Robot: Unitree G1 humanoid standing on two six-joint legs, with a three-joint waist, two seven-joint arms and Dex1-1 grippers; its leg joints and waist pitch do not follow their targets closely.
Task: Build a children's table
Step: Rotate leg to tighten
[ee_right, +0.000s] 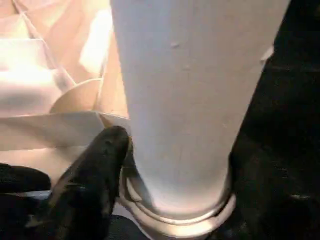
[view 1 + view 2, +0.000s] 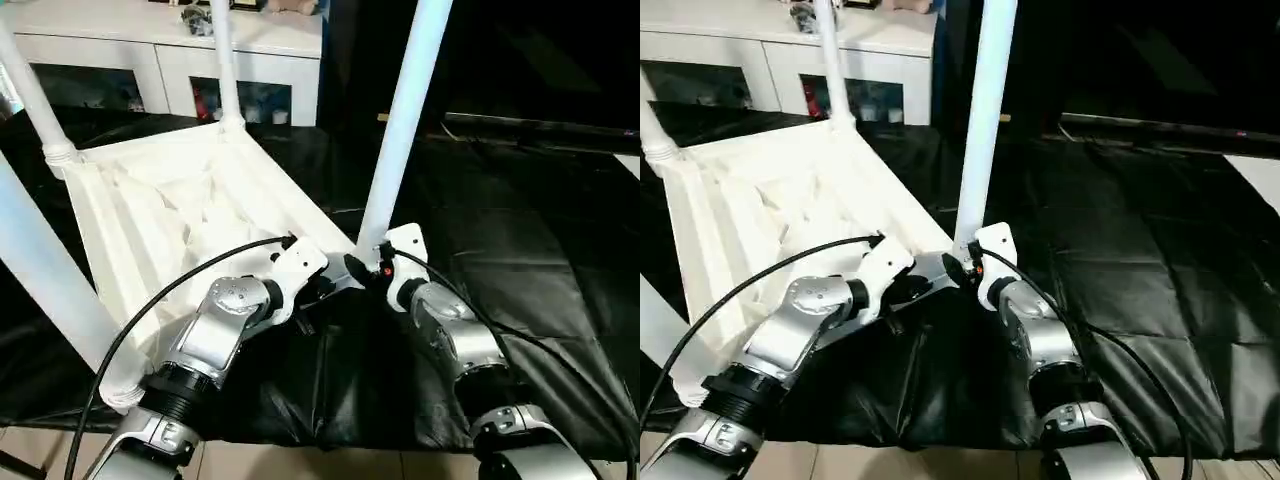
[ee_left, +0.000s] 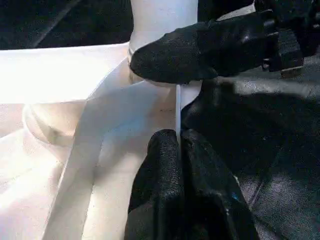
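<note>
The tabletop (image 2: 190, 210) lies upside down on the black-draped table (image 2: 540, 250), ribbed underside facing up. Four legs stand in its corner sockets, long axes roughly upright. The nearest-right leg (image 2: 405, 110) rises from the corner closest to both grippers.

The left gripper (image 3: 177, 145) has its jaws pressed together, pinching the thin edge of the tabletop just beside that corner socket.

The right gripper (image 2: 372, 268) sits at the base of the same leg, jaws slightly open. One finger (image 1: 92, 170) touches the leg just above the socket collar; the pictures do not show whether the jaws clamp the leg.

A white cabinet (image 2: 170, 60) stands behind the table.
</note>
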